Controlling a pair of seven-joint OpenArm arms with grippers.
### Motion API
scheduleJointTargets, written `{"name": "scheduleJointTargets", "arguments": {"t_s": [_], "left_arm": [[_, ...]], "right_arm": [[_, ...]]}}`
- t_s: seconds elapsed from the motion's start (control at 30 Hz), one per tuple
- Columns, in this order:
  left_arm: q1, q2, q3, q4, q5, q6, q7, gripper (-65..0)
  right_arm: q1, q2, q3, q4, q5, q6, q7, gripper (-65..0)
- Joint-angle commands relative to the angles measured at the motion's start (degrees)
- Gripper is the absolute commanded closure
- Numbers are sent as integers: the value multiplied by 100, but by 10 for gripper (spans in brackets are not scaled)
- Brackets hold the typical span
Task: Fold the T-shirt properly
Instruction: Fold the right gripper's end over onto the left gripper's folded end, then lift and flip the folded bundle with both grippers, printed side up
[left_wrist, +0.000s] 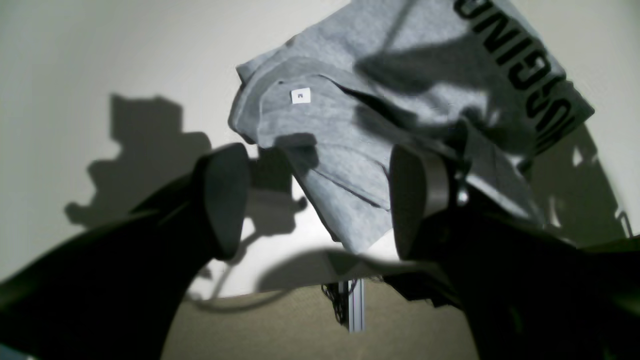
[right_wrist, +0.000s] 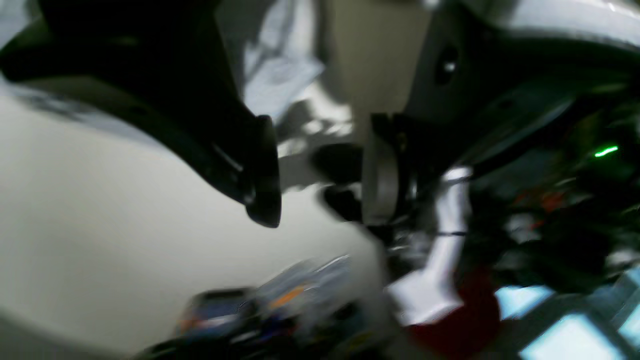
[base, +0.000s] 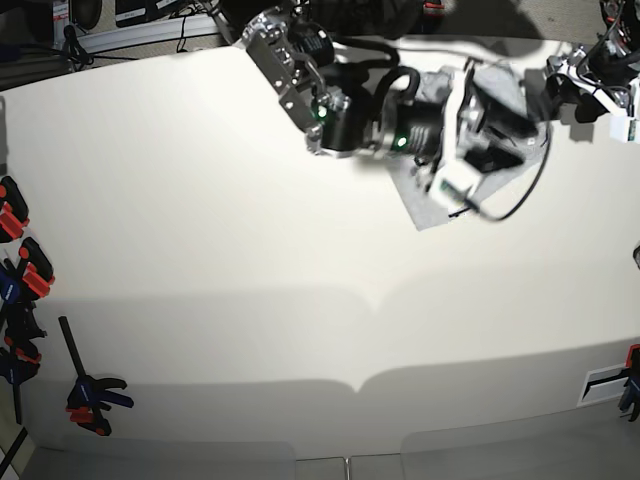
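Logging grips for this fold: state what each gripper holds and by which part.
Nothing is held. The left gripper stands open above the T-shirt, nothing between its fingers. The right gripper is open too, empty in a blurred view.

In the base view the right arm (base: 400, 120) lies across the T-shirt (base: 425, 205) and hides most of it; only a grey corner and a strip near the far desk (base: 200, 250) edge show. The left wrist view cuts the shirt's black lettering (left_wrist: 525, 65) at the top edge, so the word cannot be read whole. The white neck label (left_wrist: 300, 95) is too small to read. The right wrist view is smeared by motion blur, and the clutter beyond the right pincer (right_wrist: 320, 175) cannot be identified
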Motion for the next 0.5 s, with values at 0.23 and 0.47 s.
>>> {"name": "scheduleJointTargets", "arguments": {"t_s": [0.23, 0.47], "left_arm": [[20, -79, -31, 98, -2767, -996, -157, -408], [33, 55, 811, 116, -2989, -996, 219, -408]], "right_arm": [[404, -73, 1497, 92, -2131, -334, -380, -256], [728, -73, 2391, 22, -1858, -319, -428, -254]]}}
